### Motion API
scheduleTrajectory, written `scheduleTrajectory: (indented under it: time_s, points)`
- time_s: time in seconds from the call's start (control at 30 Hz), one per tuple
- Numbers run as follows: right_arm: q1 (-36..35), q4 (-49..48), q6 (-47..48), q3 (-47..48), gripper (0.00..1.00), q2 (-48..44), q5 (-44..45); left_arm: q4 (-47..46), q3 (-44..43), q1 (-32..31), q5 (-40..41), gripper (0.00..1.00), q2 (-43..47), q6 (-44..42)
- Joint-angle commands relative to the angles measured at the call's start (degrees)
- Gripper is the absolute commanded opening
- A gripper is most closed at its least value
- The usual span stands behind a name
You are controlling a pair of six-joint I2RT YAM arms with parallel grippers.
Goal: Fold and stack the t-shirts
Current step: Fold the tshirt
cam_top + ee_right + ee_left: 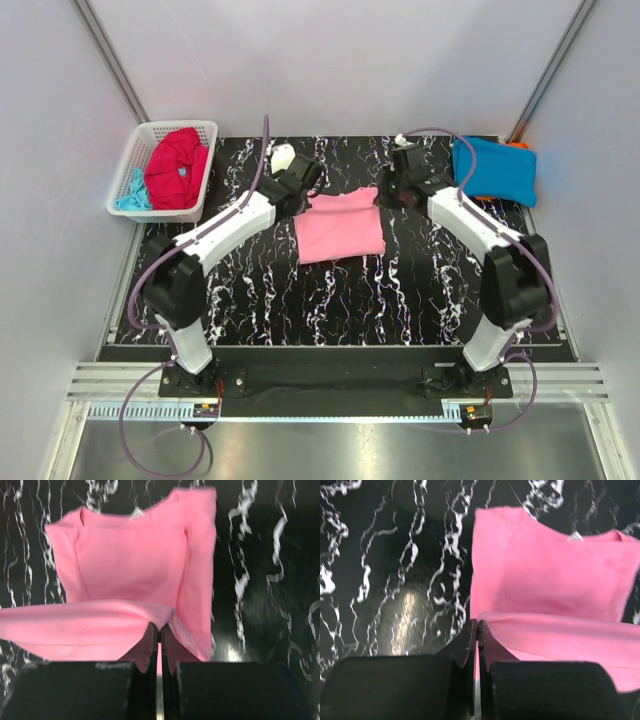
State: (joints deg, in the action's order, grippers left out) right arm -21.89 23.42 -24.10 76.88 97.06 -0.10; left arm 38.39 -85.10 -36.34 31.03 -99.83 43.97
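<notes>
Black left jaws fill the bottom of the left wrist view, pressed together on a raised edge of the light pink t-shirt (555, 575), with a sliver of pink cloth caught in the thin line between them. From that pinch the held edge runs off to the right as a soft pink band. Beyond it the rest of the shirt lies flat on the black, white-veined marble worktop (380, 580). Seen from the right wrist, the right jaws are closed the same way on the same edge, which stretches away to the left, and the shirt's neckline shows at the far end of the cloth. From above, the pink shirt sits in the middle of the worktop as a rough rectangle, with the left arm (225, 235) and the right arm (470, 225) each reaching to one of its far corners. At the far right corner of the worktop a folded bright blue t-shirt (495, 168) rests on top of an orange t-shirt (490, 199), only the edges of which peek out. Off the far left corner stands a white lattice basket (150, 133) holding a bunched crimson red t-shirt (177, 168) and, beside it, a pale aqua t-shirt (130, 196).
</notes>
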Motion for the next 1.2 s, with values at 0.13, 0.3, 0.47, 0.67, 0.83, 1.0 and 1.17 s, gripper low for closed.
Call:
scheduleTrajectory:
  time_s: [0.13,0.3,0.47,0.67,0.83,1.0,1.17]
  points:
    - [4.6,-8.1,4.0,15.6,0.00,16.0,-4.9,-1.1,-15.8,7.0,1.4,0.00,-14.0,-5.7]
    - [6.6,-8.4,5.0,26.9,0.00,28.3,-7.6,-1.2,-24.7,10.4,-2.0,0.00,-27.0,-7.4]
    - [7.8,-7.9,3.8,36.2,0.00,38.3,-9.0,-2.3,-34.7,13.3,-5.6,0.00,-35.9,-8.8]
    - [8.7,-2.9,2.4,53.3,0.00,47.9,-11.5,-2.5,-43.4,15.7,-6.7,0.00,-41.4,-9.9]
    - [8.6,4.7,2.9,64.4,0.22,54.4,-12.2,-4.4,-43.9,16.5,-7.7,0.23,-41.4,-12.4]
    - [8.6,4.5,4.1,63.1,0.38,52.0,-10.4,-16.2,-30.9,16.8,-7.3,0.38,-33.3,-14.1]
    - [8.7,4.4,4.7,60.1,0.47,48.6,-9.0,-22.5,-22.0,17.0,-6.7,0.38,-26.9,-13.5]
